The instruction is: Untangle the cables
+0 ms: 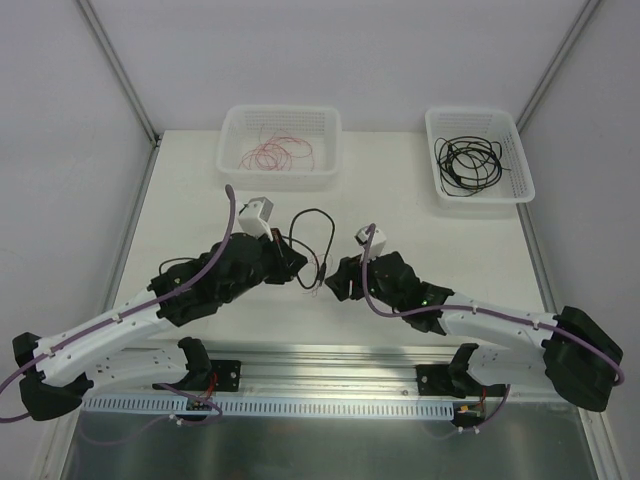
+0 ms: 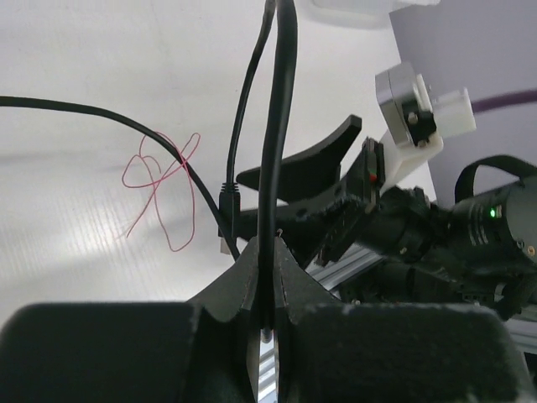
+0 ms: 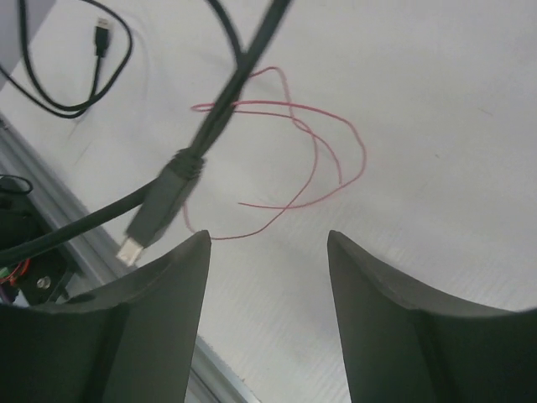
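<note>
Between white walls (image 1: 60,150), we are looking down on a pale, matte table (image 1: 420,230) that is running back to 2 white baskets. At far left, the left basket (image 1: 280,182) is holding coiled red-pink wires (image 1: 278,154). Nearer us, the left gripper (image 2: 267,252) is pinching a black cable (image 2: 281,126) with its jaws squeezed tight. Below, 1 thin red wire (image 3: 362,159) is lying loose on the surface. The black cable's plug (image 3: 155,210) is hanging just before the right gripper (image 3: 268,243), whose jaws are standing apart and gripping nothing. At far right, the right basket (image 1: 487,199) is holding black cables (image 1: 468,162). From above, we are finding the red wire too faint to trace, and both wrist views are cutting the black cable off at their top edges.
</note>
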### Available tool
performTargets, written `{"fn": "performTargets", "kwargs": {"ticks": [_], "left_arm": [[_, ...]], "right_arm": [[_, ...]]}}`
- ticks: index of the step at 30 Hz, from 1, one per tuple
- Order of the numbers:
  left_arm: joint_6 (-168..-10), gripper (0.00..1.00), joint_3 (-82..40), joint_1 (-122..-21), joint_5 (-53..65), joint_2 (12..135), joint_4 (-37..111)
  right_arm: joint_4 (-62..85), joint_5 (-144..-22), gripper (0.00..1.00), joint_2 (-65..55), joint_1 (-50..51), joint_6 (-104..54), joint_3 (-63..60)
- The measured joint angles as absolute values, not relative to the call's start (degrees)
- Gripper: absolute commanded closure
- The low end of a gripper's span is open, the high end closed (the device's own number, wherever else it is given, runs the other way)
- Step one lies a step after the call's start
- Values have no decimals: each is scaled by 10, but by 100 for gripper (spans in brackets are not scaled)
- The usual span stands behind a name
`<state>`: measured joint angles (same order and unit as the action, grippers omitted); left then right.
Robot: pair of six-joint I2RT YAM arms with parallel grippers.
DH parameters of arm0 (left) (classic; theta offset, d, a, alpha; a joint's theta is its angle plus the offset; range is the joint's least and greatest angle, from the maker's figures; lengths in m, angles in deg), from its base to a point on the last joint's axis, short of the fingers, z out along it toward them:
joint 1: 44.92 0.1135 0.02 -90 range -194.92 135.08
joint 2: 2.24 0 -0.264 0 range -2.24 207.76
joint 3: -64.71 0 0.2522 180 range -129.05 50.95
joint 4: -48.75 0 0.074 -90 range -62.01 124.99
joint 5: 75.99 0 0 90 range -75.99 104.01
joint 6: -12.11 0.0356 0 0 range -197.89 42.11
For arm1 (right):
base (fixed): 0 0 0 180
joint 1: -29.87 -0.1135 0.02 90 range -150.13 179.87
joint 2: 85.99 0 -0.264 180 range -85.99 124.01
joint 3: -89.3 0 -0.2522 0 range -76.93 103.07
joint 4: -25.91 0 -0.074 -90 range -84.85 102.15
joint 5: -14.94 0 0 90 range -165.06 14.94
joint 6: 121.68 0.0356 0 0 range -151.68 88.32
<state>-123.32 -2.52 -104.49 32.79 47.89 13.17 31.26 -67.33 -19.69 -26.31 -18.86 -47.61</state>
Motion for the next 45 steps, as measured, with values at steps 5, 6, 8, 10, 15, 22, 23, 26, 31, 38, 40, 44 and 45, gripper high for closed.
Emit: {"fn": "performTargets", "kwargs": {"ticks": [5, 6, 8, 10, 15, 22, 23, 26, 31, 38, 40, 44, 45], "left_arm": [[-1251, 100, -52, -1045, 344, 489, 128], [-1256, 100, -57, -1045, 348, 490, 128], [-1270, 100, -63, -1045, 357, 491, 128], [-1284, 100, -66, -1045, 366, 491, 128], [-1325, 100, -70, -1045, 385, 491, 128], [-1384, 100, -70, -1045, 401, 491, 129], [-1394, 100, -70, -1045, 402, 491, 131], [-1423, 100, -70, -1045, 403, 491, 135], [-1466, 100, -70, -1045, 406, 492, 147], [-1496, 100, -70, -1045, 414, 504, 166], [-1496, 100, -70, -1045, 417, 506, 168], [-1493, 100, -70, -1045, 422, 506, 168], [-1492, 100, -70, -1045, 427, 506, 169]], "right_arm": [[338, -685, 34, -213, -311, -204, -479], [347, -686, 34, -212, -313, -203, -482], [375, -688, 31, -206, -314, -199, -492], [400, -686, 28, -195, -316, -193, -500], [443, -650, 24, -177, -337, -187, -506], [497, -543, 22, -144, -383, -193, -503], [503, -525, 22, -136, -389, -195, -501], [521, -477, 21, -106, -403, -204, -490], [543, -426, 20, -68, -413, -228, -458], [552, -375, 40, -18, -417, -257, -391], [550, -364, 56, -10, -418, -266, -383], [534, -353, 97, -9, -418, -272, -380], [524, -353, 99, -10, -418, -269, -381]]}}
